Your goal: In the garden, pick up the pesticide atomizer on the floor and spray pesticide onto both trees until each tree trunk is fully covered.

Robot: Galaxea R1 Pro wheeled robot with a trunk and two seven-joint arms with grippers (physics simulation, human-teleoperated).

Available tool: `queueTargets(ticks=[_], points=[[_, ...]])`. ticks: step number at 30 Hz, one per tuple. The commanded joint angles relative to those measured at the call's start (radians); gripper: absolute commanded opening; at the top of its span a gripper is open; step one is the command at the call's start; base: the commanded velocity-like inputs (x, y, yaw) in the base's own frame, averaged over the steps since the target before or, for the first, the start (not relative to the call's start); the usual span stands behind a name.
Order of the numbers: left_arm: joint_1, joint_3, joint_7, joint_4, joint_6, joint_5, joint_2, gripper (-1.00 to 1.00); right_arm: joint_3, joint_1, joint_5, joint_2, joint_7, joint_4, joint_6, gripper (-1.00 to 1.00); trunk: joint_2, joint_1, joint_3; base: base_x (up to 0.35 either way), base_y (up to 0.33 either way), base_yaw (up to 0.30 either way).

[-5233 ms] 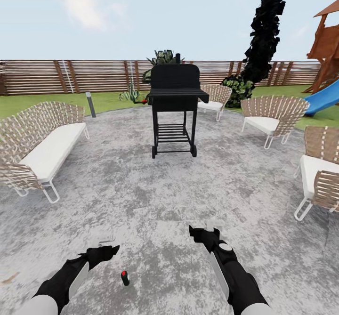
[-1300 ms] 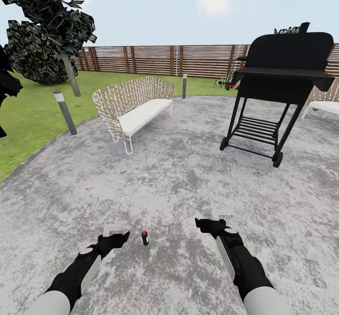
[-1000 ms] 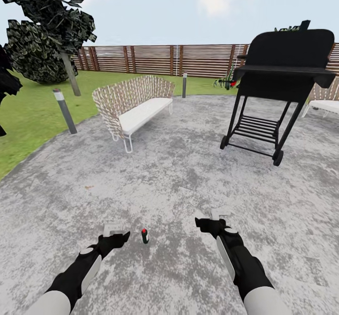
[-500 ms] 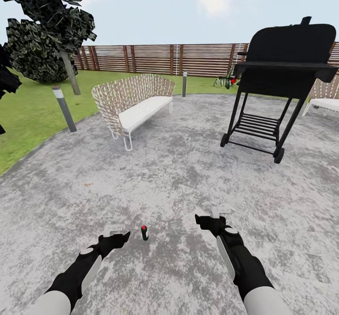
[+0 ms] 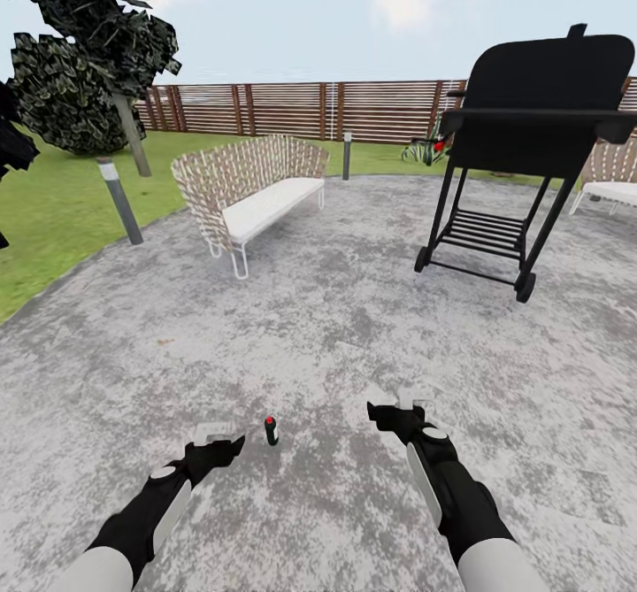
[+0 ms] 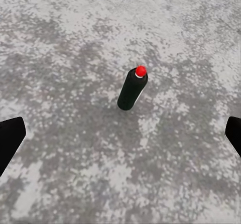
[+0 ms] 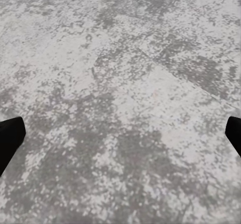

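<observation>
Pesticide atomizer (image 5: 272,431) upright on floor (image 5: 354,326), near left gripper (image 5: 215,440) — both grippers' fingers released, empty. Risk: a clumsy reach tips it over.

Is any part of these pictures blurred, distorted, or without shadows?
Head view: wide-angle distortion tilts the black grill and bends the paving's edge; light is flat, and the small bottle casts no clear shadow. Left wrist view: the bottle is sharp, with no visible shadow on the mottled paving. Right wrist view: the paving texture looks soft and grainy.
</observation>
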Motion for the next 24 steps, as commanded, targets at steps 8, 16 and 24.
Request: queueTargets(ticks=[8,16,24], points=[[-0.001,-0.004,0.000,-0.001,0.006,0.010,0.001,1.00,0.000,0.000,0.000,0.000,0.000,-0.002,0.006,1.00,-0.057,0.031,-0.026,0.000,0.000,0.000],[0.000,-0.004,0.000,0.001,0.006,0.011,0.000,1.00,0.000,0.000,0.000,0.000,-0.002,-0.002,0.007,1.00,-0.113,0.061,-0.051,0.000,0.000,0.000],[0.000,-0.003,0.000,0.003,0.006,0.011,-0.001,1.00,0.001,0.000,0.000,0.001,0.000,0.000,0.007,1.00,-0.142,0.078,-0.079,0.000,0.000,0.000]])
